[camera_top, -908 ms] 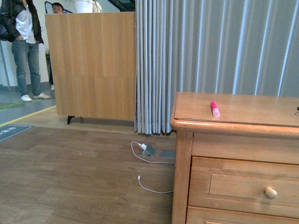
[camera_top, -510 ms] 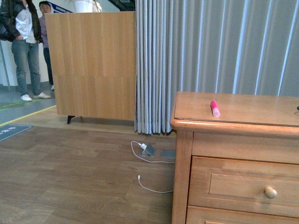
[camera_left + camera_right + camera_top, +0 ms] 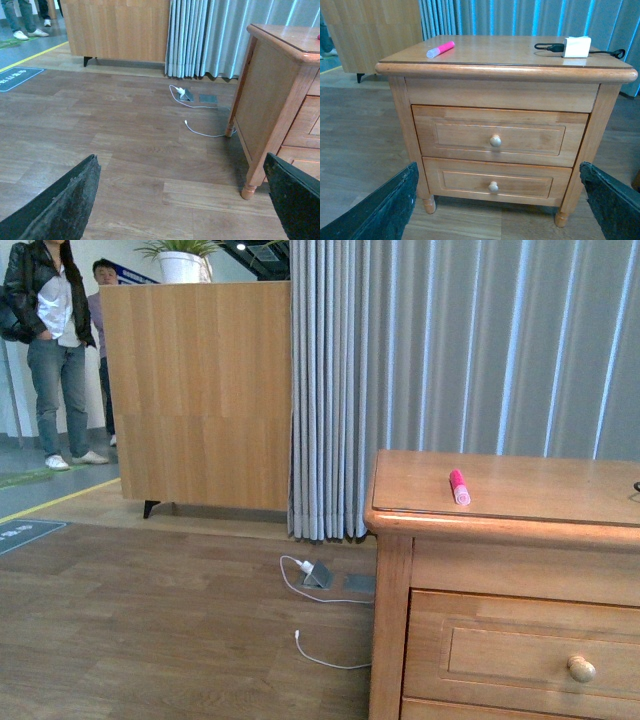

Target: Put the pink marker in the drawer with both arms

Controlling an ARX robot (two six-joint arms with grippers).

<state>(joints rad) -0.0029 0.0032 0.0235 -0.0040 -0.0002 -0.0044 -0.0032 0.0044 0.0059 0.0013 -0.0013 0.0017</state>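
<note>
Wood floor (image 3: pixel 150 620), grey curtain (image 3: pixel 450 360). Front view: the pink marker (image 3: pixel 459 486) lies on the cabinet (image 3: pixel 560 485). The drawer (image 3: pixel 500 645) is closed, its knob (image 3: pixel 581 669) at 5 o'clock from the marker. Left wrist view: left gripper (image 3: pixel 180 160) spread wide, empty. Right wrist view: right gripper (image 3: pixel 497 167) spread too. Best grab the knob square and pull straight.

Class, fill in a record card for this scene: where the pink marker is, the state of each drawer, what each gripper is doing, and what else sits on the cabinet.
Pink marker: lying flat on the cabinet top, near a front corner, not held
Top drawer: shut, round knob untouched
Lower drawer: shut
Left gripper: open, empty, facing the wooden floor beside the cabinet
Right gripper: open, empty, facing the cabinet front
Also on top: white charger with black cable
</note>
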